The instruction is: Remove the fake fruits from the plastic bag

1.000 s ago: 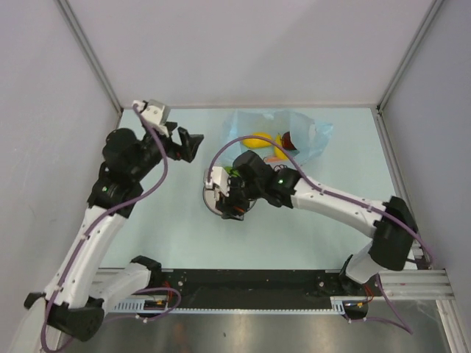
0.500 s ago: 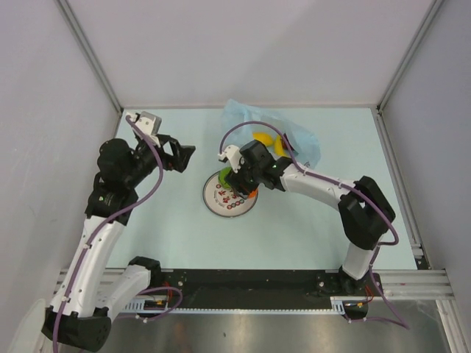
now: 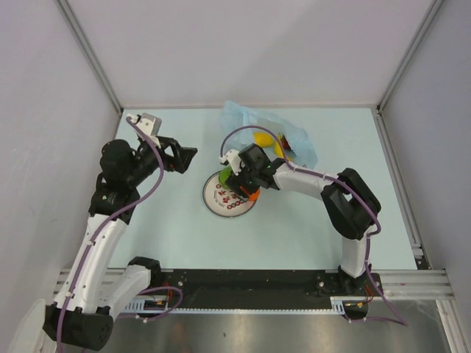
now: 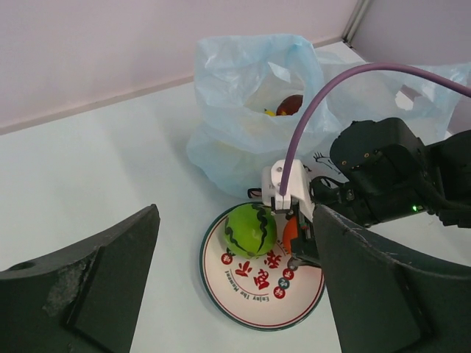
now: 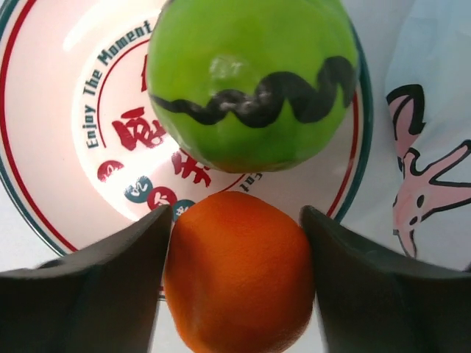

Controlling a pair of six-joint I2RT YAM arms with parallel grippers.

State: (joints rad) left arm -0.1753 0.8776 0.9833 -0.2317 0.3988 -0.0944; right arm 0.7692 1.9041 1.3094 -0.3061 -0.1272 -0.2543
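Since the right claw point(image 5: 235, 220) is opening around the orange point(image 5: 237, 288), one finger on each flank, the coming move turns on where that fruit is over the plate point(image 3: 215, 204); in the right wrist view it sits across the plate's rim on the side nearest the bag point(image 3: 243, 118), not over the middle; whether it rests on the rim or is still just above it, I cannot tell. The green fruit point(image 3: 225, 179) lies on the plate close against the orange, on its left and far side, so it takes up the room there; letting go here does, I judge, risk the orange rolling off the rim toward the bag.

The bag lies by the far edge of the table, a little right of centre, just beyond the plate; the banana point(image 3: 263, 138) and the apple point(image 4: 289, 104) show inside it; the mouth faces up, and the right arm is the nearer one for the next reach.

The left claw point(image 3: 184, 156) hovers well left of the plate, its fingers spread wide and empty.
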